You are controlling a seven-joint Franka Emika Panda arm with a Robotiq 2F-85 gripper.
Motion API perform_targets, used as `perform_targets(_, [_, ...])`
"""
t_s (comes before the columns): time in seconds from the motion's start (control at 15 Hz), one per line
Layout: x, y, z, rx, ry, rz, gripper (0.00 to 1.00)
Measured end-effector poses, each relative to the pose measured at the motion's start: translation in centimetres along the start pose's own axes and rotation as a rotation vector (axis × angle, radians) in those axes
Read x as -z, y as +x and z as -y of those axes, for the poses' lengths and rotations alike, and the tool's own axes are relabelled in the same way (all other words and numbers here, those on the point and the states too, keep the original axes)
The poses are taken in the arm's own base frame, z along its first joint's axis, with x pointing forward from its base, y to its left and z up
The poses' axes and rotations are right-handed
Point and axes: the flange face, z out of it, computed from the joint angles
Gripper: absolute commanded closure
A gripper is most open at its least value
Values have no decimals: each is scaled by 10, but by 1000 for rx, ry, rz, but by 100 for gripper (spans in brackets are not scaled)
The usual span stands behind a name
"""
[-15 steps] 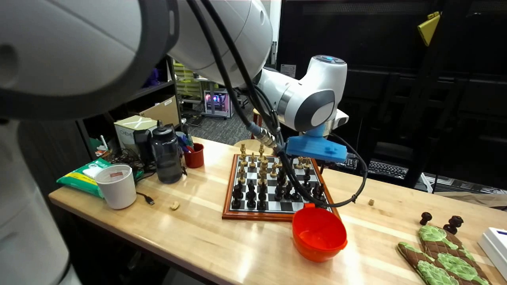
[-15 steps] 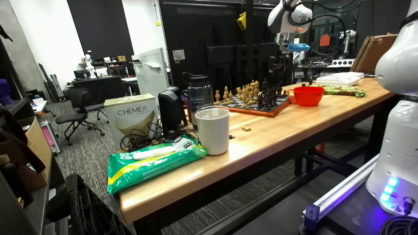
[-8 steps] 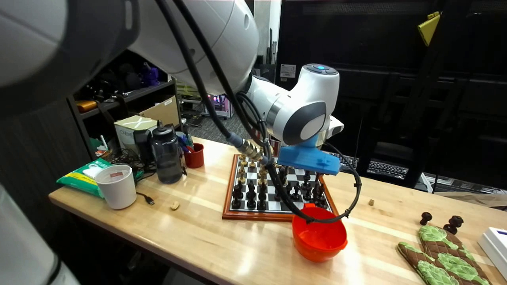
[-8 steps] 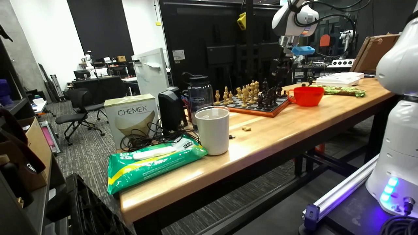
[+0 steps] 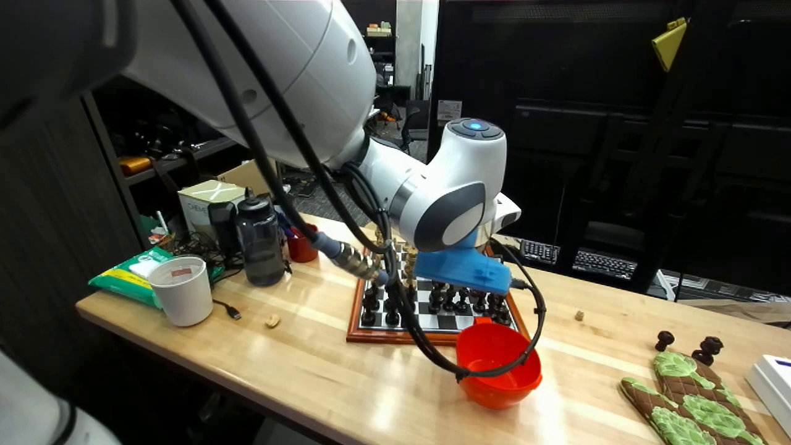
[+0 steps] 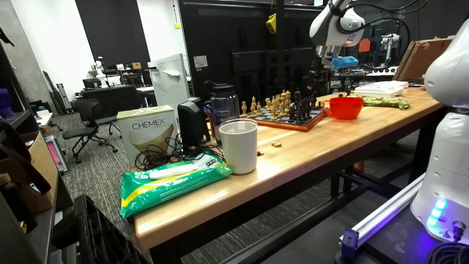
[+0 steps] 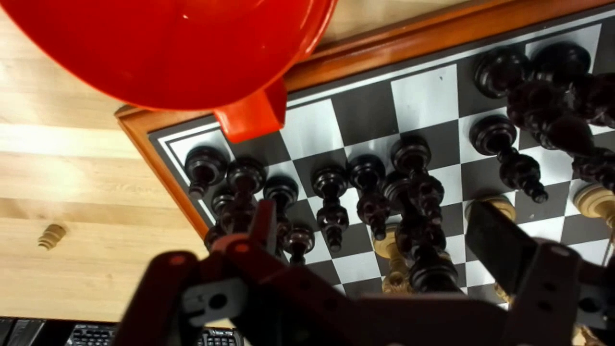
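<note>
My gripper (image 7: 377, 226) is open in the wrist view, its two fingers wide apart, with nothing held. It hangs above a chessboard (image 7: 384, 53) in a brown wooden frame. Dark chess pieces (image 7: 331, 206) stand below and between the fingers; light pieces (image 7: 396, 271) show among them. In an exterior view the dark gripper (image 6: 320, 77) is hard to make out against the black background, above the board (image 6: 293, 126). In an exterior view the blue block (image 5: 462, 270) on the wrist hides the fingers. A red bowl (image 7: 192, 57) with a handle stands at the board's corner, its handle over the board.
An arm cable (image 5: 494, 372) loops in front of the bowl (image 5: 500, 395). A small light piece (image 5: 579, 316), two dark pieces (image 5: 664, 340) and an oven mitt (image 5: 698, 408) lie past the board. A white mug (image 6: 239, 150), bottle (image 5: 258, 247) and green pack (image 6: 172, 187) stand at the other end.
The arm and gripper have moved down, leftward in an exterior view and slightly rightward in an exterior view, closer over the board. The bowl, board and other table things have not moved.
</note>
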Motion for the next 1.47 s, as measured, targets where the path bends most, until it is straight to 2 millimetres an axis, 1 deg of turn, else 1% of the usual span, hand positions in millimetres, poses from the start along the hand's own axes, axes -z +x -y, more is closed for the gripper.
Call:
perform_targets(0.27, [1,-10,6,-25,-6,-21,0])
perform_targets(0.67, [1,-12,7,-20,7,-24,0])
perform_targets(1.0, [0,-7,22,103,118,-31,0])
perform_targets(1.27, [9,0,23,175,129,-41,0])
perform_targets(1.47, [14,-1,27,226,152,-30,0])
